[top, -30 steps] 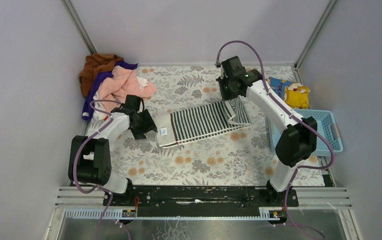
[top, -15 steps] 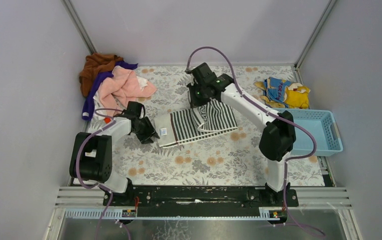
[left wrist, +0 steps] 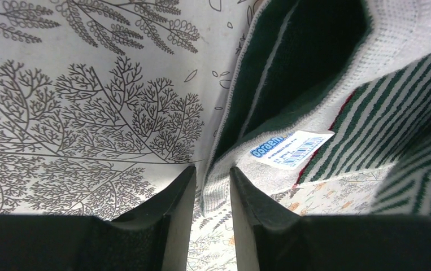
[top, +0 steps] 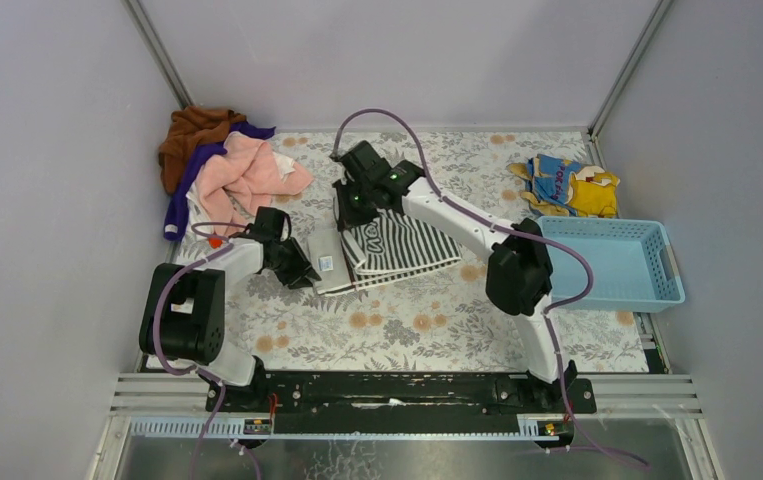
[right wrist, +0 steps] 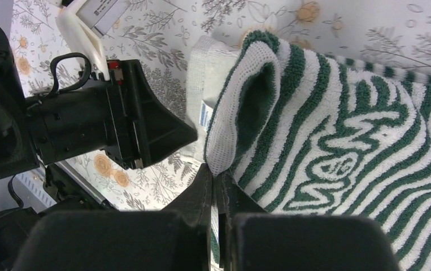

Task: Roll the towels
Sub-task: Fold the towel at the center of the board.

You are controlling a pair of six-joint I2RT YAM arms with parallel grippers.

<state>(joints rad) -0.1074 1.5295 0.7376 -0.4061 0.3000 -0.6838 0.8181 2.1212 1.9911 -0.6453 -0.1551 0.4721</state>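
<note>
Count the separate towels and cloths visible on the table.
5: striped towel centre; brown towel, purple towel and pink towel piled back left; blue-and-yellow cloth back right. The pile may hide more.

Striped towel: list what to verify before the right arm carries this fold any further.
1. Right gripper shut on the striped towel at its folded edge: ok.
2. Left gripper pinching the hem near the barcode label: not yet; it is still closing.
3. Folded layer lying flat on the lower layer: not ok; the held edge stands up in a loop.
4. The two grippers apart: ok in the top view, though they are close.
5. Fold edges square with the layer beneath: cannot tell; the right arm covers part of it.
6. Towel pile and blue basket apart from the striped towel: ok.
</note>
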